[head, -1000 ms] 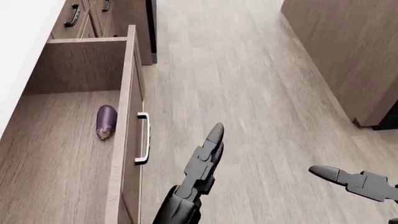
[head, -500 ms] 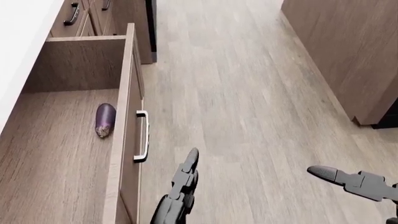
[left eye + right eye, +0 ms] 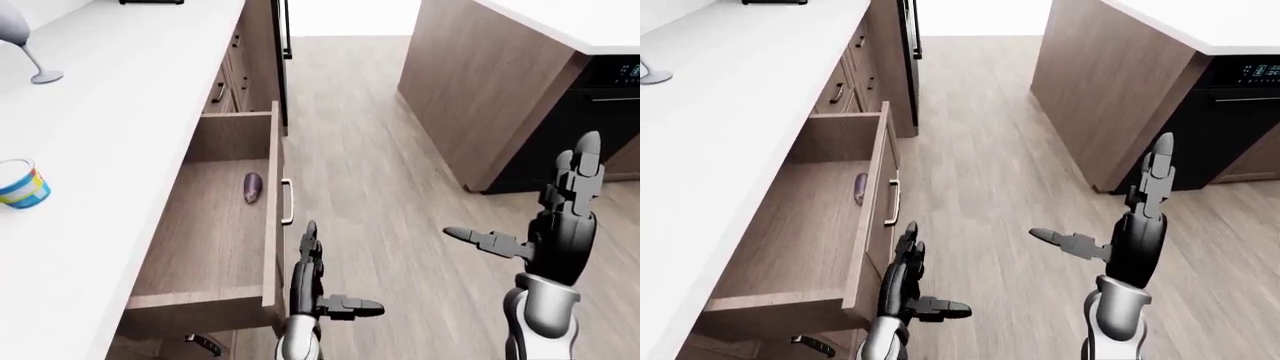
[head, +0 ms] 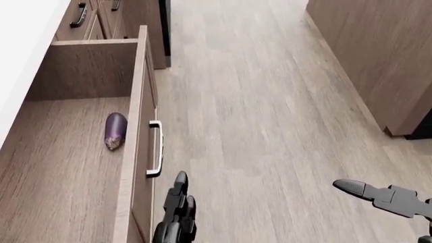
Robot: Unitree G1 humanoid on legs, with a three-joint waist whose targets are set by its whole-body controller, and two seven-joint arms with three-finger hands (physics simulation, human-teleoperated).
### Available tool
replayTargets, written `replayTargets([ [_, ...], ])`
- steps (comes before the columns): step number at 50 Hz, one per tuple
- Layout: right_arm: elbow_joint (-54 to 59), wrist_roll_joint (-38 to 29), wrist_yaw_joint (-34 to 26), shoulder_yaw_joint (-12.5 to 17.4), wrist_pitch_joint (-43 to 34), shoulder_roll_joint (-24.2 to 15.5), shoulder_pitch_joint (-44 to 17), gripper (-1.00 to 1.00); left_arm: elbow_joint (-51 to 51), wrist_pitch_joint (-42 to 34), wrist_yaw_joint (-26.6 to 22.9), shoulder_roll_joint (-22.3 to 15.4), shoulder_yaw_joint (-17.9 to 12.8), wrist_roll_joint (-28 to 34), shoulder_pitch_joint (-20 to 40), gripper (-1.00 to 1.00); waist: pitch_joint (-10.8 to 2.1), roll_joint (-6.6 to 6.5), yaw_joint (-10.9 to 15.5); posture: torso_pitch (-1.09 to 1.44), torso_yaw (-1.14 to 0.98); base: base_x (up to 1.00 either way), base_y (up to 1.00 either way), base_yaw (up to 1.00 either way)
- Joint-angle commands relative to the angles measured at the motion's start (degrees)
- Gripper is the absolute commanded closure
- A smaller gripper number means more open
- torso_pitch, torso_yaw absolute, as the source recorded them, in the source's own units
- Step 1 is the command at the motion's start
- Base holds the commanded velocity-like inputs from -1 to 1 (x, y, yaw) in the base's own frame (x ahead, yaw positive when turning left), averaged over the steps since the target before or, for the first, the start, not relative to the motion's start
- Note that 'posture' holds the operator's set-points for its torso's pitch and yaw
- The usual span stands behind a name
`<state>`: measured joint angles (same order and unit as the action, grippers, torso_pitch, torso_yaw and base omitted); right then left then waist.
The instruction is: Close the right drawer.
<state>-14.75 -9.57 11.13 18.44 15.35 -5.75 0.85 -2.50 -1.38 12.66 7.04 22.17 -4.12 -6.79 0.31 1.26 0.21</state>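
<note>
Drawer [image 3: 215,247] stands fully pulled out from the cabinet run under the white counter [image 3: 110,150]. Inside it lies a purple eggplant [image 4: 115,130], just beside the drawer front. The handle [image 4: 154,149] sits on that front's outer face. Left hand [image 3: 312,281] is upright beside the drawer front, below the handle, fingers spread, apart from it. Right hand [image 3: 555,225] is raised well to the right of the drawer, fingers splayed wide, holding nothing.
</note>
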Motion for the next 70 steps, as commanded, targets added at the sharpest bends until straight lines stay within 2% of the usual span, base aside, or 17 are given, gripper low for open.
replayTargets([
  [1, -2.2, 0.0, 0.2, 0.3, 1.3, -0.6, -0.9, -1.0, 2.2, 2.5, 1.3, 0.5, 0.3, -0.6, 0.9, -1.0, -0.86, 0.31, 0.0, 0.0, 0.0, 0.0, 0.0, 0.0],
  [28, -1.1, 0.1, 0.2, 0.3, 2.6, -0.4, -0.5, -1.0, 1.5, 4.4, 9.1, 1.3, -4.8, -8.8, 1.2, -1.0, -0.76, 0.19, -0.2, 0.0, 0.0, 0.0, 0.0, 0.0],
  [57, -1.2, -0.1, 0.1, -0.1, 2.1, -0.4, -0.6, -1.0, -0.5, 4.9, 9.4, 1.6, -9.3, -14.1, 3.0, -1.0, -0.79, 0.06, -0.7, 0.0, 0.0, 0.0, 0.0, 0.0],
  [70, -1.3, -0.1, 0.1, -0.1, 1.9, -0.4, -0.6, -1.0, -0.4, 4.0, 10.2, 1.4, -12.3, -16.6, 4.0, -1.0, -0.67, -0.1, -1.0, 0.0, 0.0, 0.0, 0.0, 0.0],
])
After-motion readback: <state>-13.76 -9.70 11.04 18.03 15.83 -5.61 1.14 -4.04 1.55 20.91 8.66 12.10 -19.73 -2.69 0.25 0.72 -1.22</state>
